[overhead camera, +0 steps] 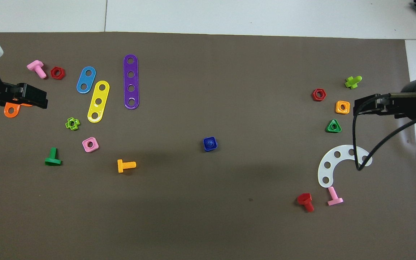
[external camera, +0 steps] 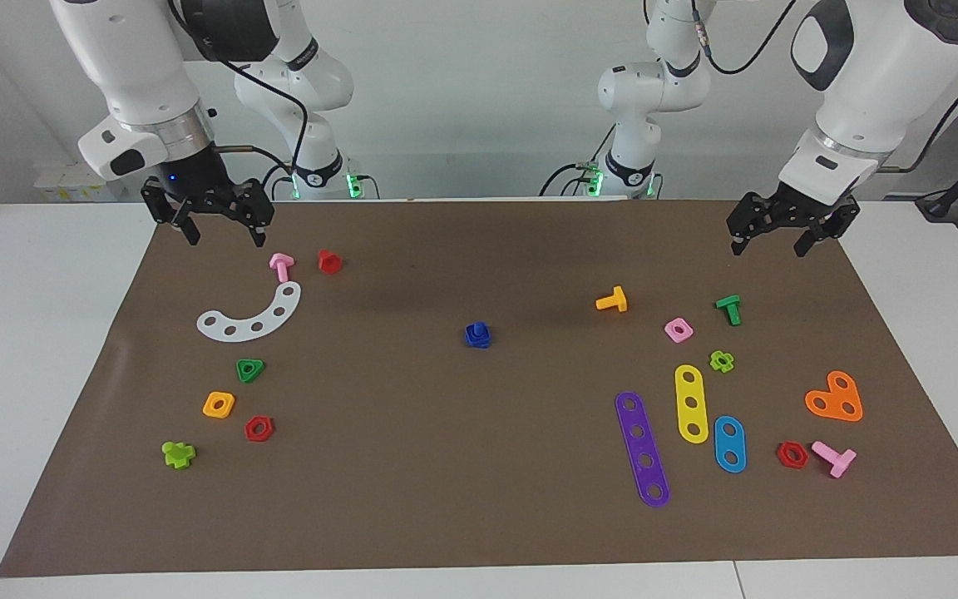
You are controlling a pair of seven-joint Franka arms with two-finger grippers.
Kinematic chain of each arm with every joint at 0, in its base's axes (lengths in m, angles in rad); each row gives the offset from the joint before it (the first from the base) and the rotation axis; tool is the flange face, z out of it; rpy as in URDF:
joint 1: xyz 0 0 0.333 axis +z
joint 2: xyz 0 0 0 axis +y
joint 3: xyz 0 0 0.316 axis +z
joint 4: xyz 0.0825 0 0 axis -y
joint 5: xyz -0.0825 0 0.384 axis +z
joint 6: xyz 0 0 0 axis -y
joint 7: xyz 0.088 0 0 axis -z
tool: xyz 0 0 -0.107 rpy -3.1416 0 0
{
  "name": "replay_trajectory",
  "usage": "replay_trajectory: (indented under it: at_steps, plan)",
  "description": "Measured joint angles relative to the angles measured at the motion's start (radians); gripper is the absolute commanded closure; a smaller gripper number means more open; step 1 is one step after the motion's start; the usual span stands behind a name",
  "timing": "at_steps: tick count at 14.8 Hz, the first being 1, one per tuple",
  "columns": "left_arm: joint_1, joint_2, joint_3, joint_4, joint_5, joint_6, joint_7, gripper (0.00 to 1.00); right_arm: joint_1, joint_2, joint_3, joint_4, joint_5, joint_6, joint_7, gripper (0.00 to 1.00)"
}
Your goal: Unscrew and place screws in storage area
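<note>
The dark-blue screw (external camera: 478, 334) sits in a dark-blue square nut in the middle of the brown mat; it also shows in the overhead view (overhead camera: 210, 143). The storage area (external camera: 300, 374) is bare mat beside the white curved strip (external camera: 250, 316), green triangular nut (external camera: 250, 370), orange square nut (external camera: 219, 405) and red hex nut (external camera: 259, 428), toward the right arm's end (overhead camera: 311, 124). My right gripper (external camera: 217, 220) hangs open and empty over the mat's edge at that end. My left gripper (external camera: 770, 237) hangs open and empty over the mat's corner at the left arm's end.
Purple (external camera: 642, 449), yellow (external camera: 691, 403) and blue (external camera: 729, 443) holed strips, an orange plate (external camera: 835, 398) and several bolts and nuts lie toward the left arm's end. A pink bolt (external camera: 281, 266) and a red bolt (external camera: 329, 261) lie near the white strip.
</note>
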Motion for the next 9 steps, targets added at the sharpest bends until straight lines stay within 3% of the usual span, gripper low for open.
replay_trajectory:
  at_steps: [9]
  plan:
    - [-0.003, -0.003, -0.001, -0.019, 0.0, 0.007, 0.004, 0.03, -0.002, 0.0, 0.0, 0.0, 0.0, 0.0, 0.0, 0.0]
